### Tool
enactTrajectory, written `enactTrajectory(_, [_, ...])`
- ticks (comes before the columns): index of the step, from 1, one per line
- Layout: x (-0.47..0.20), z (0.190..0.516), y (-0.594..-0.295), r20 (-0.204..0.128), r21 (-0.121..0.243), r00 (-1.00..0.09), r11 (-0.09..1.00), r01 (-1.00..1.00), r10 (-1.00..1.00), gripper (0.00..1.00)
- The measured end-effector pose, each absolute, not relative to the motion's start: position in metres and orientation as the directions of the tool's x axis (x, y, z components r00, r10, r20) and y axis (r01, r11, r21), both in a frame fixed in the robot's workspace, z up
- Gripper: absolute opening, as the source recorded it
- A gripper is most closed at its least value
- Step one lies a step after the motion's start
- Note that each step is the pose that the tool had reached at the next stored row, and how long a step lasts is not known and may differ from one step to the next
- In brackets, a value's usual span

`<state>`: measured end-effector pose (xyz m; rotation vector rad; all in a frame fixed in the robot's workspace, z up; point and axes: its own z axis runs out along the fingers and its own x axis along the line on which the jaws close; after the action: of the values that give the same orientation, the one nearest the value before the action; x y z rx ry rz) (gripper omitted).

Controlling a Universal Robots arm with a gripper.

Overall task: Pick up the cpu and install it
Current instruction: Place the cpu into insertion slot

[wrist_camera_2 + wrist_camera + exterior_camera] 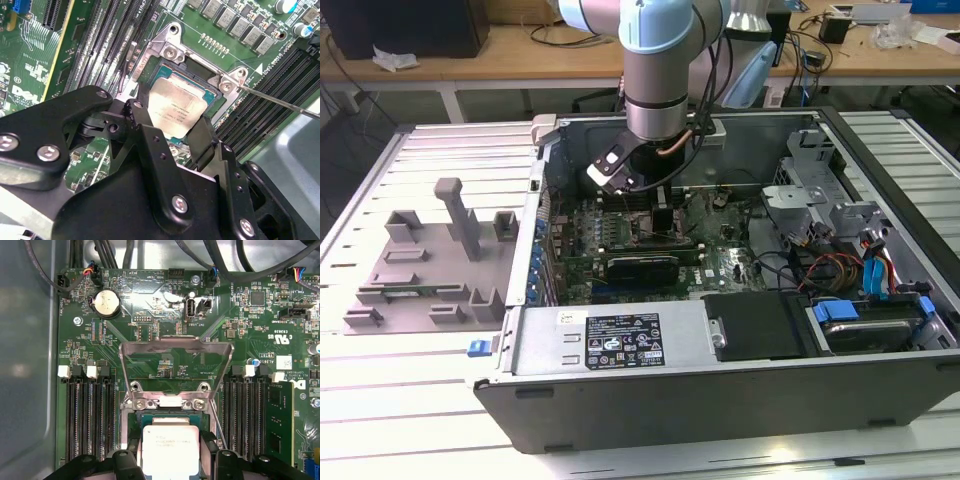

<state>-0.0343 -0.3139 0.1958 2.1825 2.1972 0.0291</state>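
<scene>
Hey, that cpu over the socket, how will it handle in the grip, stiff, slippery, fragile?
Probably stiff: the cpu is a flat plate with a metal top and shows no bend between the gripper's fingers. Likely slippery, since that top looks smooth and only thin edges are pinched. Being flat, it shouldn't roll.

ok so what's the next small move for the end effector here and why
Probably ease straight down, slowly. The end effector grips the cpu by two opposite edges right over the open socket, whose load plate is swung up; I can't tell if it's seated yet.
</scene>
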Motion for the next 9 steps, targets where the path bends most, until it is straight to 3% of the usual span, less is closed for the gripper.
enactTrajectory(5, [-0.0343,0.1954,-0.3139,-0.018,0.045,-0.006,0.007,0.999,1.0,0.55])
enactTrajectory(6, [-0.0343,0.1953,-0.3138,-0.017,0.045,-0.006,0.007,0.999,1.0,0.62])
enactTrajectory(9, [-0.0343,0.1956,-0.3139,-0.018,0.045,-0.006,0.007,0.999,1.0,0.62])
